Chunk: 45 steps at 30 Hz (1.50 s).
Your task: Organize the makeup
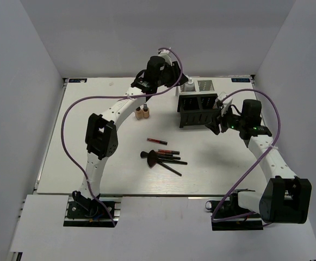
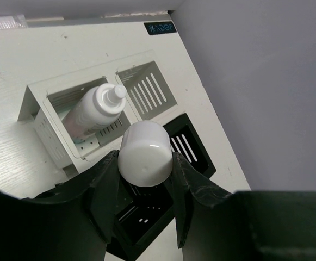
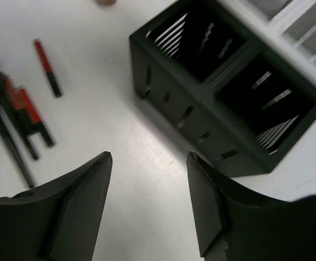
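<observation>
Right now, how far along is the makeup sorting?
Done: one white bottle lies in the white tray. In hand: left end effector grips a white-capped container near that tray; right end effector is open and empty beside the black box, whose compartments look empty. Left: two tan bottles, a red pencil and the brush-and-pencil pile on the table.

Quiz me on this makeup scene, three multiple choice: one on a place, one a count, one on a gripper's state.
1. Tan bottles standing on the table: A one; B two; C four.
2. The white-capped bottle is: A in the white tray; B on the table by the tan bottles; C out of view.
3. The left gripper is: A open and empty; B shut on the white jar; C out of view.
Answers: 1 B, the top view shows a pair; 2 A, it lies inside a compartment; 3 B, both fingers press the jar.
</observation>
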Available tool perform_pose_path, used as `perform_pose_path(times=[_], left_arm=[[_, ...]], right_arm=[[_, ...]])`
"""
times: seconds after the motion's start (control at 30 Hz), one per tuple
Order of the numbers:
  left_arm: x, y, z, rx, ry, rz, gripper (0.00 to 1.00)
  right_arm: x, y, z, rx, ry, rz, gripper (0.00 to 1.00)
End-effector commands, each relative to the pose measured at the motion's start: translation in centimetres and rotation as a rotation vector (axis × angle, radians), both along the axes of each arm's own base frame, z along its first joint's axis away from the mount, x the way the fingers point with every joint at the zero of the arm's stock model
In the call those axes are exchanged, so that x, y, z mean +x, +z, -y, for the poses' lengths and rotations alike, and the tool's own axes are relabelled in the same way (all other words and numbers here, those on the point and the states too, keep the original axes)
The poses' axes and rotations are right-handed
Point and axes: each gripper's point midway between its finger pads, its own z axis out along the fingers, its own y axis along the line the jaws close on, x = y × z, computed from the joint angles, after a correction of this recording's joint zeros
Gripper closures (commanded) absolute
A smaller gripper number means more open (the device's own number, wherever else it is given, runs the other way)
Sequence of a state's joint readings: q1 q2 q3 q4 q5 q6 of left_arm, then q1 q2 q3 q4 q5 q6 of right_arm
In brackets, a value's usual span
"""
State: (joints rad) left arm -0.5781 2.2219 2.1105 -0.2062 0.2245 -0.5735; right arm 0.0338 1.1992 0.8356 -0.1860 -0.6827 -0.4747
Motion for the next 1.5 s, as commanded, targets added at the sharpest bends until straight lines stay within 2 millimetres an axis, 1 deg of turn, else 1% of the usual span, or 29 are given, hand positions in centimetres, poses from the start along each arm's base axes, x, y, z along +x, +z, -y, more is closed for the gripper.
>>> perform_pose_path(times=[0.0, 0.03, 0.07, 0.1, 0.13, 0.17, 0.27, 0.3, 0.37, 0.4, 0.43, 0.5, 0.57, 0.63, 0.67, 0.73, 0.8, 0.87, 0.9, 1.0, 1.07, 1.2, 1.23, 1.33, 1.37, 1.47], left_arm=[[-2.3, 4.1, -0.5, -0.045, -0.043, -0.004, 0.96], [-2.7, 4.2, -0.6, -0.054, -0.043, -0.03, 0.96], [-3.3, 4.9, -0.9, -0.062, -0.043, -0.034, 0.96], [-3.8, 5.1, -1.0, -0.066, -0.05, -0.049, 0.96], [-4.3, 5.0, -1.2, -0.07, -0.047, -0.08, 0.96], [-4.8, 5.7, -1.4, -0.078, -0.048, -0.087, 0.97], [-6.4, 6.0, -1.4, -0.1, -0.055, -0.144, 0.97], [-6.8, 5.6, -1.4, -0.104, -0.048, -0.189, 0.97], [-7.3, 5.8, -1.6, -0.106, -0.046, -0.223, 0.97], [-7.7, 5.4, -1.8, -0.101, -0.039, -0.255, 0.97], [-7.9, 5.4, -2.0, -0.1, -0.034, -0.266, 0.97], [-8.6, 5.4, -2.3, -0.095, -0.032, -0.295, 0.98], [-9.0, 5.2, -2.6, -0.084, -0.029, -0.309, 0.98], [-9.6, 4.6, -3.2, -0.057, -0.017, -0.329, 0.98], [-10.2, 4.3, -3.1, -0.043, -0.022, -0.342, 0.98], [-10.8, 4.0, -3.5, -0.034, -0.02, -0.348, 0.98], [-11.2, 3.9, -3.8, -0.029, -0.021, -0.358, 0.98], [-11.6, 3.7, -3.9, -0.024, -0.028, -0.372, 0.98], [-12.0, 3.7, -3.6, -0.022, -0.039, -0.374, 0.98], [-12.2, 3.9, -3.6, -0.026, -0.042, -0.372, 0.98], [-12.7, 3.8, -3.3, -0.023, -0.05, -0.377, 0.98], [-13.2, 3.5, -3.1, -0.023, -0.054, -0.386, 0.97], [-13.6, 3.5, -2.8, -0.023, -0.063, -0.386, 0.97], [-13.7, 3.5, -2.8, -0.03, -0.061, -0.387, 0.97], [-14.1, 3.6, -2.5, -0.029, -0.069, -0.385, 0.97], [-14.0, 3.8, -2.6, -0.033, -0.062, -0.378, 0.97]], right_arm=[[3.4, 5.1, -0.4, -0.039, 0.051, 0.334, 0.35], [3.8, 5.8, -0.5, -0.067, 0.082, 0.404, 0.33], [4.3, 6.1, -0.9, -0.079, 0.107, 0.441, 0.32], [4.6, 6.6, -1.0, -0.091, 0.125, 0.481, 0.29], [4.7, 7.1, -1.6, -0.093, 0.165, 0.518, 0.28], [5.1, 7.6, -1.9, -0.12, 0.207, 0.567, 0.28], [4.6, 8.4, -3.6, -0.121, 0.33, 0.652, 0.27], [3.9, 8.6, -4.7, -0.103, 0.39, 0.674, 0.25], [4.0, 9.3, -5.3, -0.094, 0.4, 0.711, 0.24], [4.2, 9.8, -5.4, -0.083, 0.389, 0.716, 0.23], [4.3, 10.1, -6.0, -0.062, 0.391, 0.715, 0.23], [4.4, 11.6, -6.6, -0.017, 0.389, 0.718, 0.22], [4.1, 12.4, -7.5, 0.032, 0.402, 0.697, 0.22], [3.8, 13.8, -8.1, 0.052, 0.405, 0.735, 0.21], [3.7, 14.0, -8.5, 0.06, 0.395, 0.734, 0.21], [3.4, 14.0, -9.2, 0.058, 0.394, 0.747, 0.21], [3.6, 14.1, -9.3, 0.048, 0.384, 0.759, 0.21], [3.5, 13.8, -10.0, 0.052, 0.396, 0.748, 0.21], [3.6, 14.1, -10.2, 0.052, 0.401, 0.752, 0.21], [3.4, 14.2, -11.4, 0.057, 0.416, 0.752, 0.21], [3.6, 13.8, -12.2, 0.059, 0.417, 0.736, 0.21], [4.1, 13.7, -12.8, 0.048, 0.394, 0.735, 0.21], [4.4, 13.7, -12.8, 0.04, 0.377, 0.735, 0.21], [4.9, 13.1, -13.0, 0.024, 0.364, 0.721, 0.21], [4.9, 13.0, -13.1, 0.019, 0.362, 0.722, 0.22], [5.1, 12.4, -13.2, 0.005, 0.36, 0.714, 0.22]])
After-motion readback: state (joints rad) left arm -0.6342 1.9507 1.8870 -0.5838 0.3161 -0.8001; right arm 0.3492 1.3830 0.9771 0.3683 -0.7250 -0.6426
